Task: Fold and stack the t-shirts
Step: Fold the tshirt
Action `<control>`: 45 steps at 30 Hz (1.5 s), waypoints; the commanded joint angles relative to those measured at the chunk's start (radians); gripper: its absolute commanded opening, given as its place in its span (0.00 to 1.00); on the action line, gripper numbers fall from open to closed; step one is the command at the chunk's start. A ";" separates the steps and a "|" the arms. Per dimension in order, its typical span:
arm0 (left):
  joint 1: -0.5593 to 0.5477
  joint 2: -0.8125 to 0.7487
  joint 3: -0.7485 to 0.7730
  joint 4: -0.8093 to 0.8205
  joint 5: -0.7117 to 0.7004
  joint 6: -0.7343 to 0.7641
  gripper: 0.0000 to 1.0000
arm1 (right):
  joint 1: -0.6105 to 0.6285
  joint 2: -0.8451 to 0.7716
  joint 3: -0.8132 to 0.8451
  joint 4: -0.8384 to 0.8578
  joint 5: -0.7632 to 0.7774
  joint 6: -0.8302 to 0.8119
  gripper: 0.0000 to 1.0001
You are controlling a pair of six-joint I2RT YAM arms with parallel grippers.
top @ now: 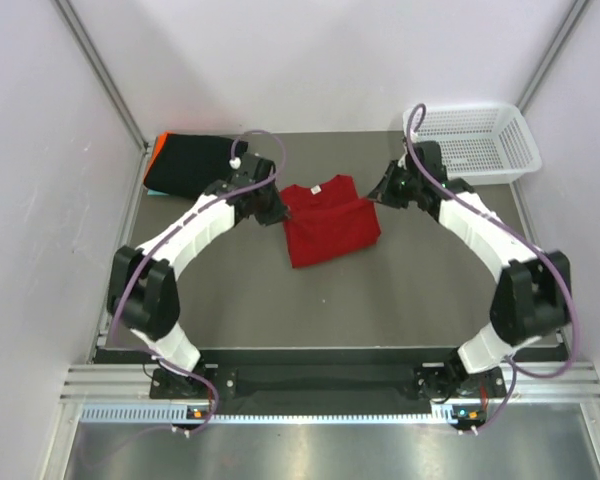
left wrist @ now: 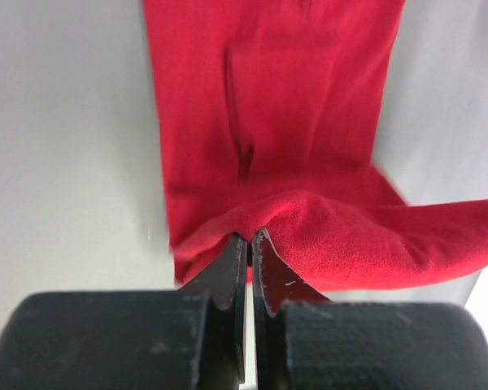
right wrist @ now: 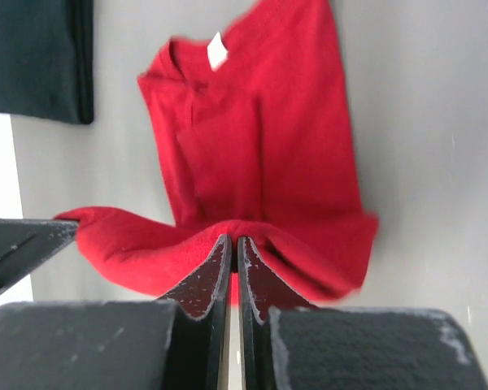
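Observation:
A bright red t-shirt [top: 325,228] lies partly folded in the middle of the table, collar toward the back. My left gripper [top: 280,212] is shut on its left edge, pinching a fold of red cloth [left wrist: 325,236] between the fingertips [left wrist: 250,237]. My right gripper [top: 376,196] is shut on the shirt's right edge, where a lifted red fold [right wrist: 260,138] sits at its tips [right wrist: 231,240]. A folded black t-shirt [top: 192,166] rests at the back left, with an orange edge [top: 152,156] showing beside it. The black shirt [right wrist: 37,57] also shows in the right wrist view.
A white mesh basket [top: 477,140] stands at the back right corner. Grey walls and metal posts close in the table on three sides. The arm bases sit on the near rail [top: 310,380].

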 commanded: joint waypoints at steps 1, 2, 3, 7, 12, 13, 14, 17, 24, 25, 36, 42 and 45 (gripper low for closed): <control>0.078 0.118 0.152 0.049 0.089 0.085 0.00 | -0.027 0.126 0.156 0.064 -0.066 -0.045 0.00; 0.092 0.150 0.182 0.052 0.103 0.095 0.00 | -0.035 0.192 0.184 0.068 -0.072 -0.044 0.00; 0.108 0.182 0.214 0.048 0.123 0.101 0.00 | -0.036 0.225 0.209 0.076 -0.080 -0.042 0.00; 0.167 0.357 0.381 0.078 0.152 0.130 0.00 | -0.061 0.378 0.353 0.146 -0.164 -0.019 0.00; 0.207 0.504 0.512 0.118 0.194 0.139 0.00 | -0.090 0.579 0.492 0.222 -0.255 0.028 0.01; 0.221 0.532 0.524 0.133 0.198 0.138 0.00 | -0.093 0.602 0.520 0.269 -0.285 0.047 0.01; 0.227 0.540 0.523 0.184 0.204 0.136 0.00 | -0.093 0.643 0.532 0.292 -0.299 0.054 0.01; 0.252 0.580 0.535 0.245 0.223 0.122 0.00 | -0.096 0.719 0.585 0.351 -0.325 0.082 0.01; 0.286 0.652 0.561 0.310 0.238 0.122 0.00 | -0.099 0.820 0.654 0.449 -0.359 0.145 0.03; 0.289 0.660 0.562 0.314 0.240 0.124 0.00 | -0.099 0.823 0.654 0.463 -0.359 0.149 0.03; 0.291 0.546 0.613 0.166 0.099 0.257 0.49 | -0.127 0.764 0.767 0.162 -0.345 -0.099 0.46; 0.214 0.347 0.366 0.161 0.166 0.300 0.48 | -0.129 0.596 0.527 0.087 -0.385 -0.206 0.50; 0.165 0.295 0.221 0.185 0.168 0.312 0.48 | -0.129 0.543 0.433 0.058 -0.396 -0.275 0.50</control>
